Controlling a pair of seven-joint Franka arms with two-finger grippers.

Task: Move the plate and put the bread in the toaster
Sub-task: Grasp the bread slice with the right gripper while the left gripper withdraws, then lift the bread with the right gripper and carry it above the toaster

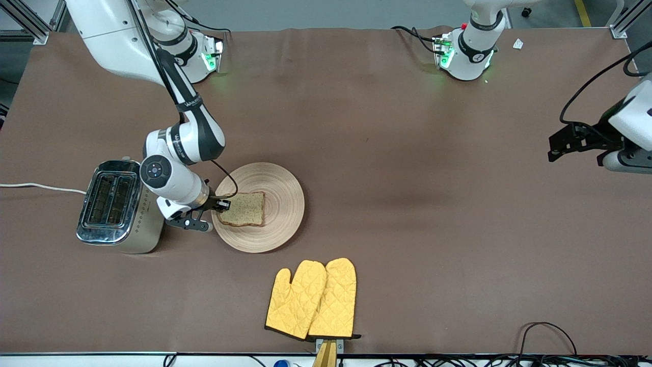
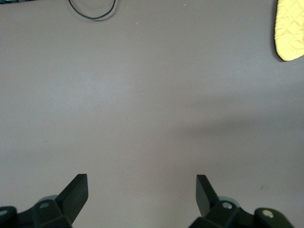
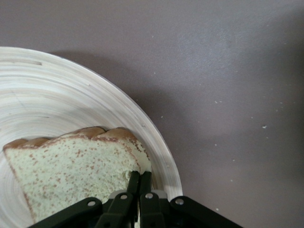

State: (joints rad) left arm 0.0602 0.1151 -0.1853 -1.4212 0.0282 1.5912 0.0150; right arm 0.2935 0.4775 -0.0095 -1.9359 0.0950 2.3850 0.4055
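Take the toaster [image 1: 120, 206] as your landmark: it stands toward the right arm's end of the table, its two slots facing up and running along its length. Just beside it, toward the left arm's end, lies the plate [image 1: 260, 208], and the bread [image 1: 243, 209] lies flat on the plate's toaster-side half.

Your right gripper [image 1: 222, 205] sits low at the plate's rim nearest the toaster, and in the right wrist view its fingers [image 3: 134, 183] are pressed together on the corner of the slice, so you have the bread pinched at its edge, the rest of it resting on the plate. The grip looks thin; judge it a corner hold, which may let the slice droop or tear once raised.

What the coming move turns on: the slots lie directly on the toaster side of your gripper, close by, but higher than the plate. The slice lies flat, while a slot wants it on edge, so you will likely need to lift, tip it upright and line it along the slot.

Your left gripper [image 2: 141, 194] waits with its jaws spread wide and empty over bare table well away from the toaster, and the oven mitts [image 1: 313, 299] lie nearer the front camera than the plate
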